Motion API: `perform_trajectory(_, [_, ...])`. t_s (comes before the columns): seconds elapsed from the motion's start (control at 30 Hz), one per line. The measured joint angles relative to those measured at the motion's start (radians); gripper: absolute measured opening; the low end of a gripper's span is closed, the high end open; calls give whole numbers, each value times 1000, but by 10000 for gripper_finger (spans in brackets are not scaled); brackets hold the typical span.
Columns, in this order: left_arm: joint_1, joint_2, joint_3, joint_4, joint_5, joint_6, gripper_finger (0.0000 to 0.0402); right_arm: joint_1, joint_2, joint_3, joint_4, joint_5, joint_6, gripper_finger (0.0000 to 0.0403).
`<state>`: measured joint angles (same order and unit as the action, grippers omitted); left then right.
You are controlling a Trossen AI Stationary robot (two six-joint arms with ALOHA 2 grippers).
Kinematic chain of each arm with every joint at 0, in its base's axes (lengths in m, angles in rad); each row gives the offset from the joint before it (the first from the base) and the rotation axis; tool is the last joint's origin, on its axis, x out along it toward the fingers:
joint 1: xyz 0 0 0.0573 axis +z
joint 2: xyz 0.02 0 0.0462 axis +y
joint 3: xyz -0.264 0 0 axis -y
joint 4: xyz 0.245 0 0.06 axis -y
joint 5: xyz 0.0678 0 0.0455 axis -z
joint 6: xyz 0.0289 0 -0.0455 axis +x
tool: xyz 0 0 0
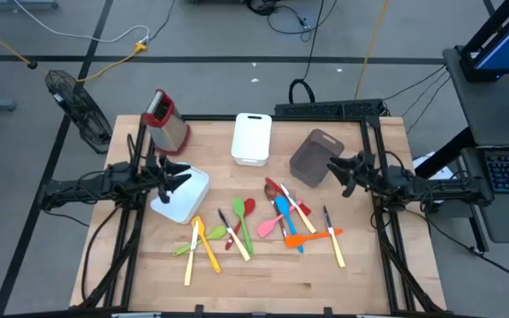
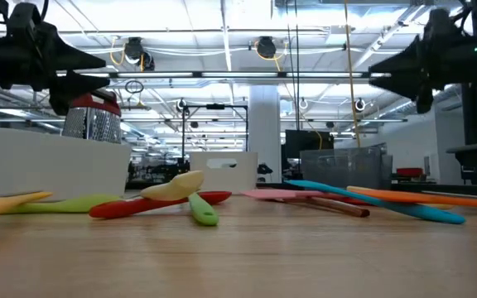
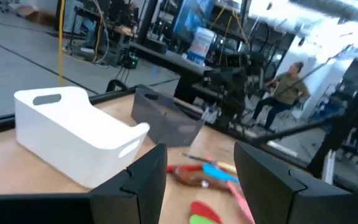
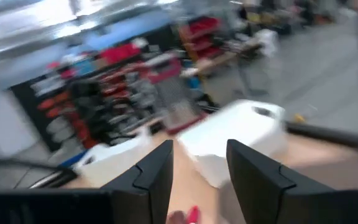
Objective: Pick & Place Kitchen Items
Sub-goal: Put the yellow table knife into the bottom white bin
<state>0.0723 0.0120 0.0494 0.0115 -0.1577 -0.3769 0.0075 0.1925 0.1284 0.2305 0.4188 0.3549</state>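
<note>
The left pincer [image 1: 184, 176] hangs in the air over the counter's left side, its fingers [image 3: 143, 180] spread with nothing between them, above a white bin [image 1: 186, 196] that lies just below it. The right pincer [image 1: 336, 167] hangs over the right side, also spread and empty, beside a tilted grey bin [image 1: 315, 157]. Between the two arms, toward the near edge of the counter [image 1: 263, 274], the utensils [image 1: 263, 223] lie loose in a scatter, none in any bin: pale-yellow-handled pieces [image 1: 203, 246] and a light green one [image 1: 186, 248] on the left, a green spoon [image 1: 240, 218] and a red one [image 1: 242, 212] in the middle, then pink [image 1: 268, 227], blue [image 1: 284, 213] and an orange spatula [image 1: 312, 237] on the right, several crossing or touching each other. From the low camera a cream spoon head [image 2: 175, 185] rests on top of the red piece, with the green handle poking out toward the camera. Farther back stands a second white bin [image 1: 252, 139] at the middle of the far edge, and at the far left the steel grater [image 1: 166, 122] with a red top, upright. In the room beyond the counter a person [image 3: 284, 93] shows in the left wrist camera. No brand, label or writing can be read on anything.
</note>
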Motion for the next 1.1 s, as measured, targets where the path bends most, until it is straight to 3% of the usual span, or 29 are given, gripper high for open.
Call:
perform_trajectory(0.13, [-2,0,0,20,0,-43,191,31,68,47,106,1,-113,141])
perform_trajectory(0.23, [-2,0,0,20,0,-91,191,68,166,188,30,36,-171,141])
perform_trajectory(0.37, [-2,0,0,48,-36,-103,191,118,350,472,-306,115,-195,141])
perform_trajectory(0.6, [-1,0,0,36,-74,-18,191,189,728,930,-1027,121,47,141])
perform_trajectory(0.8, [-1,0,0,37,-88,-7,191,212,952,1117,-1410,-55,285,141])
perform_trajectory(0.97, [-1,0,0,37,-95,14,191,212,1029,1124,-1482,-249,459,141])
perform_trajectory(1.1, [-1,0,0,37,-107,16,191,236,1057,1124,-1501,-334,551,143])
